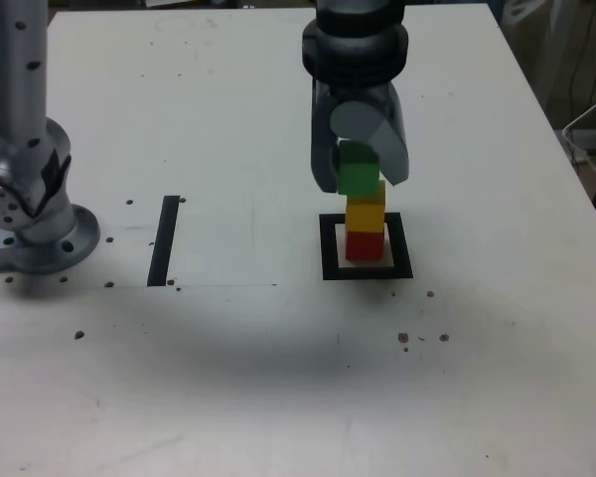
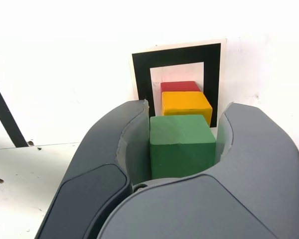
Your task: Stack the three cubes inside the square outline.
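Observation:
The red cube [image 1: 365, 243] sits inside the black square outline [image 1: 328, 248] with the yellow cube [image 1: 366, 212] on top of it. Directly over the yellow one is the green cube [image 1: 358, 171], with my gripper [image 1: 363, 171] shut on it; it seems to touch or hover just above the yellow cube. In the wrist view the green cube [image 2: 182, 144] is squeezed between the grey fingers [image 2: 132, 144], and the yellow cube [image 2: 186, 103], a strip of the red cube [image 2: 179, 86] and the square outline [image 2: 177, 55] show beyond it.
A straight black bar [image 1: 164, 238] lies on the white table at the exterior view's left. The arm's silver base [image 1: 30, 214] stands at the far left. Small dark specks dot the table surface [image 1: 278, 378].

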